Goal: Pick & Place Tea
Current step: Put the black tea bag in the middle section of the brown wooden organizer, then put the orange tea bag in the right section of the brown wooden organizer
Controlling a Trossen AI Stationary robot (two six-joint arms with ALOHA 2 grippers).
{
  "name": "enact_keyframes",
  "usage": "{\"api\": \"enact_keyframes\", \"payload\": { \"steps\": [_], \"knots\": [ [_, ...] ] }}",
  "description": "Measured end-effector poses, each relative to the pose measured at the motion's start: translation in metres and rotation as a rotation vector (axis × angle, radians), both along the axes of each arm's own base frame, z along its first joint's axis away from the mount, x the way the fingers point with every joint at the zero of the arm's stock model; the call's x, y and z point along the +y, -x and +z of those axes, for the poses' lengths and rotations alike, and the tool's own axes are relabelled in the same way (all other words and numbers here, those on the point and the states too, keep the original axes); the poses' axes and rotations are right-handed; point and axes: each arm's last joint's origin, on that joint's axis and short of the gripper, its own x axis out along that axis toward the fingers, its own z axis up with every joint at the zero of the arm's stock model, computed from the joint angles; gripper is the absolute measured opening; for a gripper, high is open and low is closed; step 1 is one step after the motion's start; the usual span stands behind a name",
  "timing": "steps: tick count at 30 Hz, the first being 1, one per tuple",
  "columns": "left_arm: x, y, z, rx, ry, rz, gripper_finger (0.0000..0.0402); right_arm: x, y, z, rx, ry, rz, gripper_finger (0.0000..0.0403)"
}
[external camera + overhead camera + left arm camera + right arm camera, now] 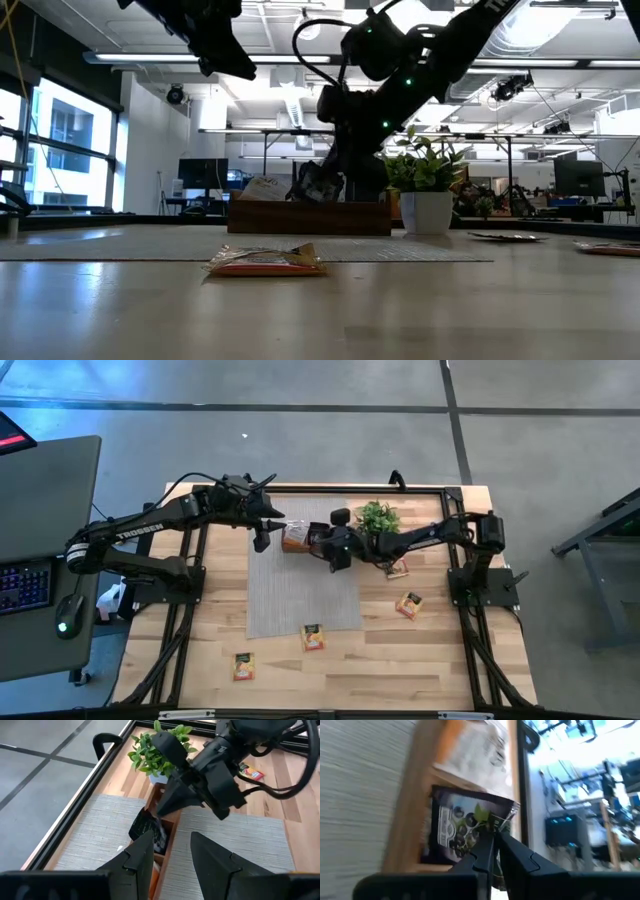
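— Right gripper (492, 839), clamped on one corner of a black sachet (462, 825), poised low over the wooden tray (296, 540) at the far edge of the grey mat (303, 585). Seen from the wrist: sachet hanging partly inside a tray compartment, a white one (477, 745) lying in the next.

— And on the other side?

— Left gripper (172, 851), fingers apart and holding nothing, hovering above the tray's other end, just clear of the right arm. Waiting, by the look of it.

— Delivered, then, or not?

— Not quite. Gripped, not let go; hard to say whether touching the tray floor. Judged as the closing seconds of one placement: lower, release, lift clear.

— Progress overall?

— Well under way, not finished. Several packets, orange and white among them, packed in the tray; exact number impossible to read from above. Four sachets out on the table (440, 660): one on bare wood just off the mat's near edge (313, 637), one nearer the front left (243, 666), one on the right (408, 604), one close beside the potted plant (377, 517) (397, 569), under the right arm.

— Remaining work?

— Four more trips at least, judging from the high view.
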Motion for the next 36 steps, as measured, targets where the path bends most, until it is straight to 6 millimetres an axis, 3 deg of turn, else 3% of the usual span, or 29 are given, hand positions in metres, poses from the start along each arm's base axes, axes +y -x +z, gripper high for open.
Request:
{"api": "enact_keyframes", "payload": {
  "steps": [4,15,26,32,36],
  "knots": [
    [0.000,0.000,0.000,0.000,0.001,0.000,0.0128,0.001,-0.001,0.000,-0.009,-0.035,0.042,0.0053],
    [0.000,0.000,0.000,-0.003,0.009,0.000,0.0128,-0.001,-0.001,0.002,-0.067,-0.045,-0.053,0.0136],
    [-0.001,0.000,-0.001,0.006,0.031,-0.026,0.0128,0.045,0.000,0.037,-0.247,-0.135,0.028,0.0134],
    [-0.008,-0.002,0.000,-0.017,0.073,-0.114,0.0128,0.067,0.027,0.047,-0.114,-0.255,-0.030,0.0133],
    [-0.019,-0.006,0.000,-0.018,0.063,-0.117,0.0128,0.068,0.056,0.054,-0.059,-0.523,-0.202,0.0133]
  ]
}}
